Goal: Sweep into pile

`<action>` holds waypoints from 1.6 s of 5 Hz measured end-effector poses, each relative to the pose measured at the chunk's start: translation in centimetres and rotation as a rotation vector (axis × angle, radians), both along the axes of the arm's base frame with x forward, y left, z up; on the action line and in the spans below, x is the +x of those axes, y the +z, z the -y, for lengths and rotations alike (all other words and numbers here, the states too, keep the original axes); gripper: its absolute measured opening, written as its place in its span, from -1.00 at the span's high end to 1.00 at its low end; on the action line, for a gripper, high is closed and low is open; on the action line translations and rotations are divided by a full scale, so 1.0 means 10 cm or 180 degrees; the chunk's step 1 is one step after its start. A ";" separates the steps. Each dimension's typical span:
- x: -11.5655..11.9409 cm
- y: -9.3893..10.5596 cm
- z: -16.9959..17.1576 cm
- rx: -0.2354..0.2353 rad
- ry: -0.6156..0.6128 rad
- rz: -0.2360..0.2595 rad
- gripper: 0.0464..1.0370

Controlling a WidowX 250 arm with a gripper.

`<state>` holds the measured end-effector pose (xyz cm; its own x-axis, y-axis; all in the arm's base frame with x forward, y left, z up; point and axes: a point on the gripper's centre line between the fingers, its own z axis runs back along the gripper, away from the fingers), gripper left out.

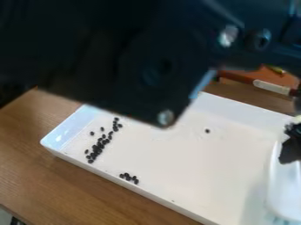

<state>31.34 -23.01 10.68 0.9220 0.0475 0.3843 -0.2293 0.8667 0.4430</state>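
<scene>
a shallow white tray (pixel 194 165) lies on a wooden table (pixel 35 145), with small black beans on its floor, and the sweeping looks partly done. most of the beans in sight form a long, uneven band (pixel 98 147) near the tray's left end, thick towards the wall nearest the viewer and thinning out to a few beans farther back. a few loose ones lie just beside the band, on its left. a smaller cluster (pixel 128 178) sits apart from it, to the right, near the same near wall, and one lone bean (pixel 207 131) rests well away, out in the tray's right half. so the beans are largely gathered towards one side but do not make a single pile: what seems left is to bring in the lone bean, join the small cluster to the band, and draw the band together into a compact heap. the black robot arm (pixel 111 57) spans the top of the view and covers part of the tray's far side, so any beans under it cannot be counted. at the right edge is a white sweeping tool (pixel 284 186), perhaps a brush, inside the tray. whether the jaws are wide, narrow or gripping that tool, i cannot tell.
</scene>
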 end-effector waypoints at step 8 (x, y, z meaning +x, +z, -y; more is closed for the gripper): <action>-0.10 -0.33 -0.35 0.0243 -0.0181 0.0105 0.09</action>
